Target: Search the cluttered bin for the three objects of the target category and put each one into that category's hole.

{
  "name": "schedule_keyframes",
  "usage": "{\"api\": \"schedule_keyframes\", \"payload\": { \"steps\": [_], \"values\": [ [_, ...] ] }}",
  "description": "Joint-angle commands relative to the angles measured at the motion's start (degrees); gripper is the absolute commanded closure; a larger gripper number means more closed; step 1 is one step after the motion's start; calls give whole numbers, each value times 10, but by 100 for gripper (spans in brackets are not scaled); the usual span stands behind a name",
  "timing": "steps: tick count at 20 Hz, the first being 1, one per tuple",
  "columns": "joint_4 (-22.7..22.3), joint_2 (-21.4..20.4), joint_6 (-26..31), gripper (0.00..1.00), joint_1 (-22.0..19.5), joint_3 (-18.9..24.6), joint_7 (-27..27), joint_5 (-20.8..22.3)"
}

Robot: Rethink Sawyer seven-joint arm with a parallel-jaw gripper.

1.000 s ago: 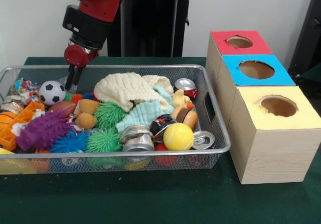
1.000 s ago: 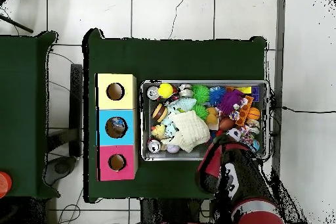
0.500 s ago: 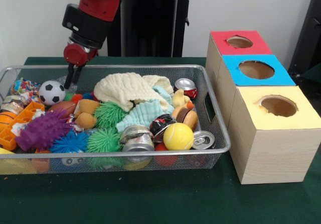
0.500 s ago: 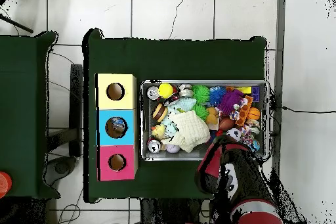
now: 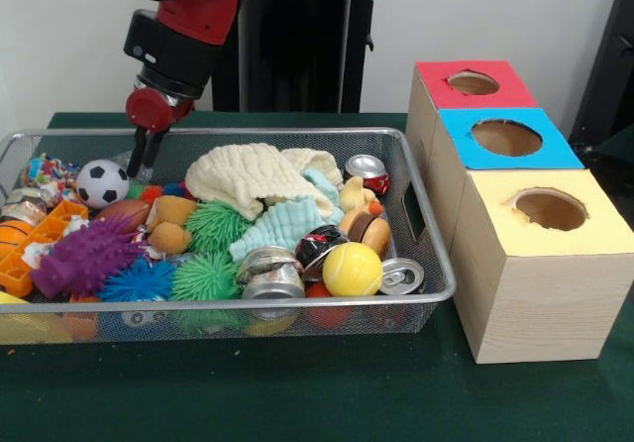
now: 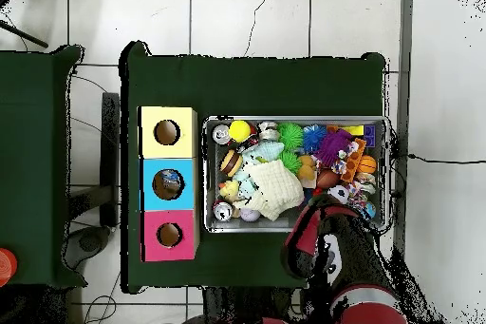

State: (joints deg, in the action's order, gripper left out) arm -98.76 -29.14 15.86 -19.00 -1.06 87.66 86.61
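Observation:
The wire-mesh bin [image 5: 424, 226] is full of toys, cloths and drink cans; it also shows in the overhead view [image 6: 296, 119]. My gripper [image 5: 139, 163] hangs from the red wrist over the bin's far left part, just right of a small soccer ball [image 5: 102, 182]. A crinkly, silvery see-through piece [image 5: 22, 211] lies at the bin's left end; I cannot tell whether it is plastic film. The blue-topped box's hole [image 5: 506, 137] is right of the bin, between the red and yellow boxes. In the overhead view, something lies inside that hole [image 6: 168, 183]. The arm [image 6: 334, 244] hides the gripper there.
The red-topped box [image 5: 474, 83] and yellow-topped box [image 5: 550, 209] flank the blue one. In the bin are a cream knitted cloth [image 5: 246, 177], a yellow ball [image 5: 352, 269], silver cans [image 5: 401, 276], spiky green balls [image 5: 205, 276] and a purple spiky toy [image 5: 84, 257].
The gripper has stayed in place beside the soccer ball. The bin's contents have not visibly moved.

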Motion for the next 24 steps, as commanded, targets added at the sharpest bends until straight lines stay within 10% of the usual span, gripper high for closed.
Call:
{"api": "schedule_keyframes", "payload": {
  "steps": [1,24],
  "values": [
    [6,56,-24,0,-6,-11,138,-18],
    [29,83,-57,0,19,-49,148,-34]
  ]
}}
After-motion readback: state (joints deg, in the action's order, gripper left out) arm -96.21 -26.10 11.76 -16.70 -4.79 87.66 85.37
